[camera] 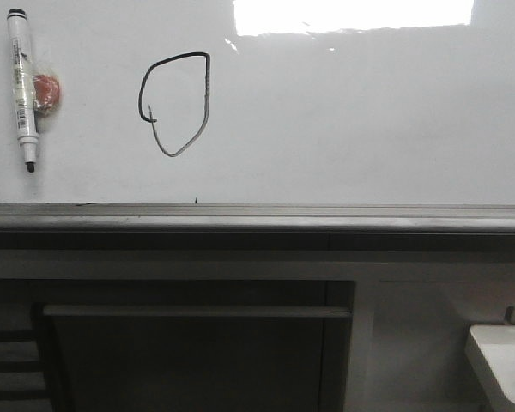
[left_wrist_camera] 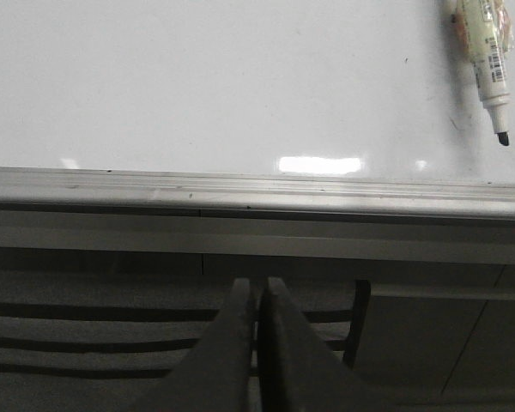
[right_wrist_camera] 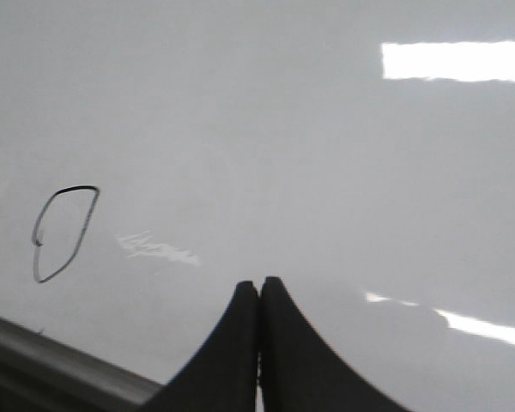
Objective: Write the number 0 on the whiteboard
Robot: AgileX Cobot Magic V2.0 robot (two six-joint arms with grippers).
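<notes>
Item one: the large glossy white whiteboard [camera: 343, 129] with a grey metal ledge [camera: 257, 219] along its lower edge, bearing a bright light patch near the top. Item two: the number 0 [camera: 175, 103], a thin black hand-drawn closed loop, flat on top, pointed below, with a small hook inside its left side, sitting on the left part of the board well above the ledge. Item three: a white marker pen with a black cap and tip [camera: 21, 86], fixed upright against the board just left of the loop, with a small red round object [camera: 47, 90] touching it. Item four: my left end effector [left_wrist_camera: 257, 296], fingers pressed together and empty, below the ledge. Item five: my right end effector [right_wrist_camera: 258, 296], likewise closed on nothing, well back from the bare board to the right of the loop. Judgement: the figure looks finished, so the risks are of spoiling it. A closed fingertip brushing the surface could smear the ink; a left arm rising carelessly could strike the ledge or knock the marker loose.
</notes>
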